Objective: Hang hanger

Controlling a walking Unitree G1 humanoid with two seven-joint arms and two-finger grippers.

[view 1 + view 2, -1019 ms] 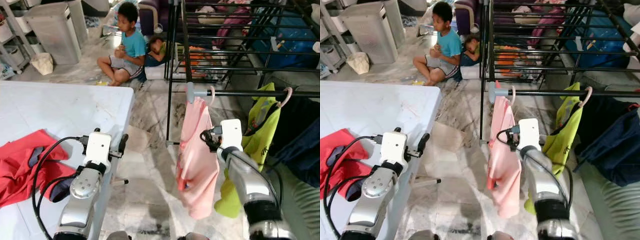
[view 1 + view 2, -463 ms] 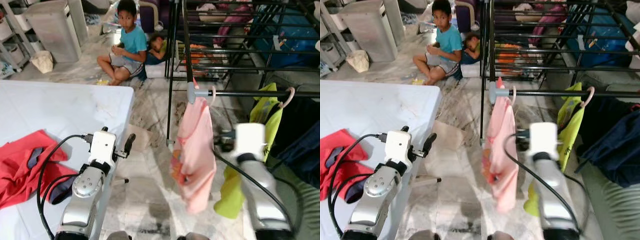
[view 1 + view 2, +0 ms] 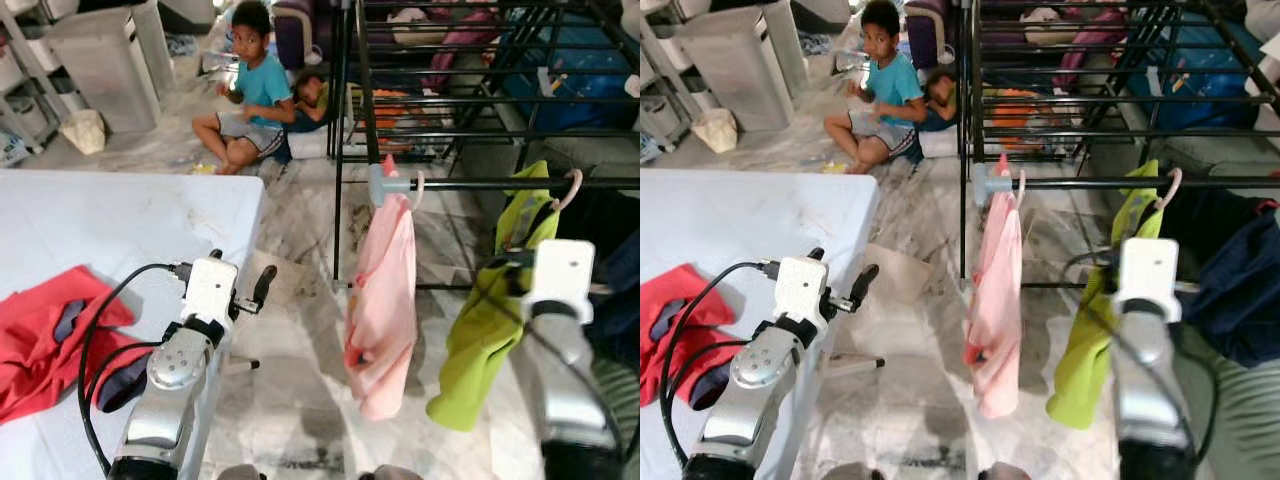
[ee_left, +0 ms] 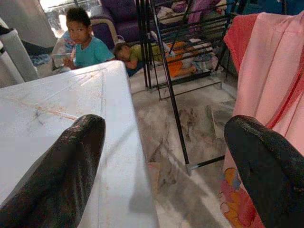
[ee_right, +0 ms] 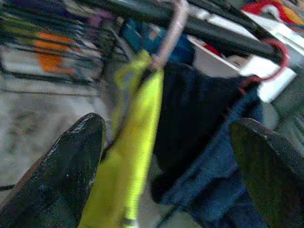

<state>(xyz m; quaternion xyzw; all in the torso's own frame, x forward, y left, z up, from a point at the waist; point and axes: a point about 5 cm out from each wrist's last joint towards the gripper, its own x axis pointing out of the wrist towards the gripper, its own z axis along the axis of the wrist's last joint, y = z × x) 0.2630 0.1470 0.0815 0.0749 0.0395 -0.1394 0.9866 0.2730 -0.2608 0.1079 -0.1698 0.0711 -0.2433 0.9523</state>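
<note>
Left eye view first: we see the pink shirt [image 3: 385, 300] on its hanger [image 3: 418, 187], hooked over the rail [image 3: 500, 184] so it drapes freely. Our right arm is raised beside the green shirt [image 3: 490, 320].

Left wrist view: left gripper [image 4: 166, 171] hovers over the worktop [image 4: 57, 123], fingers apart, holding nothing.

Right wrist view: right gripper [image 5: 175, 161] faces the green shirt, fingers apart and empty.

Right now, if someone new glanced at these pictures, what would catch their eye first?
Probably the pink garment hanging from the black drying rack's rail, with a lime-green garment beside it. The right gripper is open, facing that green one. On the white table lies a red garment.
</note>
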